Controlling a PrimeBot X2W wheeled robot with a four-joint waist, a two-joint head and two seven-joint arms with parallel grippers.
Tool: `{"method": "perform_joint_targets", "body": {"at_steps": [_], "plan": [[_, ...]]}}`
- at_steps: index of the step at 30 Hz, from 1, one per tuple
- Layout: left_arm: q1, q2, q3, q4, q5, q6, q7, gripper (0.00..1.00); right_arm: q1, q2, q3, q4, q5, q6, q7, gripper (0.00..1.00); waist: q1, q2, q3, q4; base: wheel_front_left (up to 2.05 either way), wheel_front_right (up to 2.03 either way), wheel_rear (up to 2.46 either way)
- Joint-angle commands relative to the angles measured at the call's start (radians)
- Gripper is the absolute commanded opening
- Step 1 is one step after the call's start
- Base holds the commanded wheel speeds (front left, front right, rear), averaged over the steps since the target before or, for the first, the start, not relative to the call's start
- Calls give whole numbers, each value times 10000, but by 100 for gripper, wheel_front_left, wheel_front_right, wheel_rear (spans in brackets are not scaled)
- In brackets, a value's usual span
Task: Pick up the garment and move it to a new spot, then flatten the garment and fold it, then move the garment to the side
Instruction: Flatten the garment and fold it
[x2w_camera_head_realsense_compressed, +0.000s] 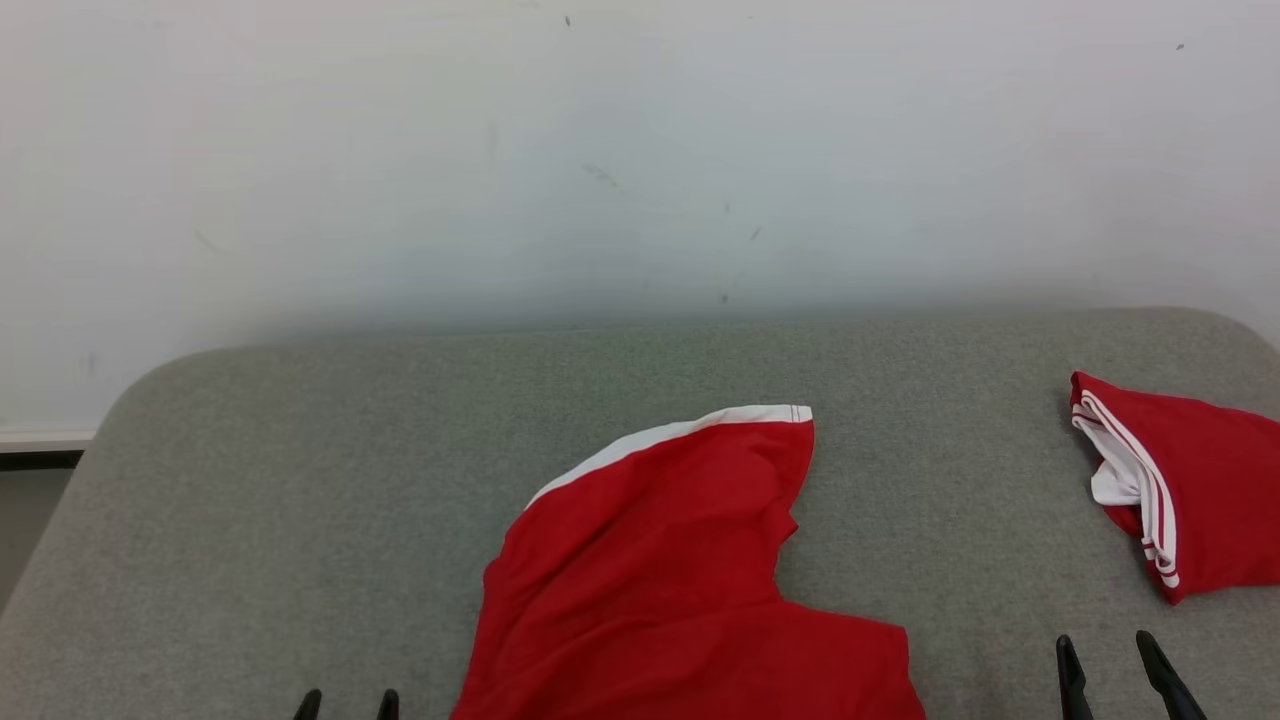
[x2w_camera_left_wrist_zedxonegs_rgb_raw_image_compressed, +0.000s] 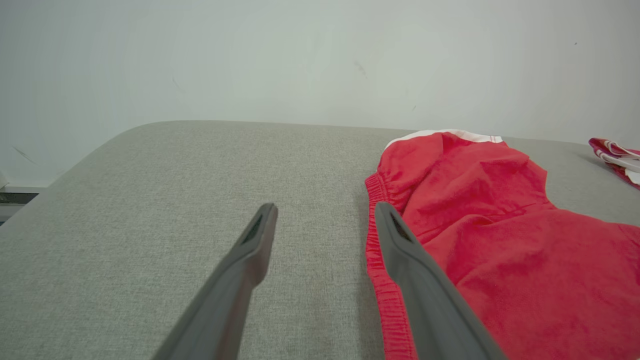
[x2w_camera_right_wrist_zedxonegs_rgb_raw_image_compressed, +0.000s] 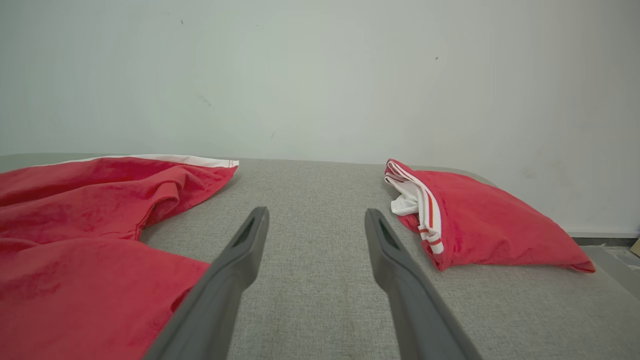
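Observation:
A red garment (x2w_camera_head_realsense_compressed: 680, 580) with a white hem band lies spread on the grey padded table (x2w_camera_head_realsense_compressed: 300, 480), one leg reaching up toward the centre. It shows at the right in the left wrist view (x2w_camera_left_wrist_zedxonegs_rgb_raw_image_compressed: 500, 235) and at the left in the right wrist view (x2w_camera_right_wrist_zedxonegs_rgb_raw_image_compressed: 90, 225). My left gripper (x2w_camera_head_realsense_compressed: 345, 703) is open at the bottom edge, just left of the garment; its right finger hovers over the elastic waistband (x2w_camera_left_wrist_zedxonegs_rgb_raw_image_compressed: 380, 280). My right gripper (x2w_camera_head_realsense_compressed: 1110, 655) is open at the lower right, over bare table, with nothing between its fingers.
A second red garment (x2w_camera_head_realsense_compressed: 1190, 480), folded, with white stripes, lies at the table's right edge (x2w_camera_right_wrist_zedxonegs_rgb_raw_image_compressed: 475, 225). A pale wall (x2w_camera_head_realsense_compressed: 640, 150) rises right behind the table. Bare table stretches to the left and at the back.

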Motion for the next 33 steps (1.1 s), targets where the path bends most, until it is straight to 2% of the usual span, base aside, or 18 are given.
{"method": "perform_joint_targets", "body": {"at_steps": [1,17,22,25,27,29,31,33], "plan": [[40,-51,115,29,223,-86,4,100,6,-30,-30,14,-58,-23,-26,100,0,0,-4,5,0,0,0],[94,-441,514,76,672,-454,4,100,-53,-30,8,-14,12,-23,-26,100,0,0,-41,41,0,0,0],[308,-454,455,488,367,-536,4,100,-148,-31,191,-213,-7,-23,-27,100,0,0,-69,-41,0,0,0],[409,-156,206,385,80,-638,319,100,-35,-85,754,-60,-106,-23,-12,100,0,0,-85,-71,0,0,0],[632,69,-85,112,-218,-690,812,100,7,-368,1138,11,39,-25,236,100,0,0,-83,-61,0,0,0],[835,586,-610,-199,-427,-713,1453,100,103,-614,1622,-27,279,-24,568,100,0,0,-59,-18,0,0,0],[999,1096,-1445,-582,-1172,-723,2067,100,232,-893,2113,-88,559,-24,951,100,0,0,-10,11,0,0,0],[1084,1765,-1871,-895,-1692,-694,2531,100,364,-1199,2565,-108,843,-24,1349,100,0,0,64,47,0,0,0]]}}
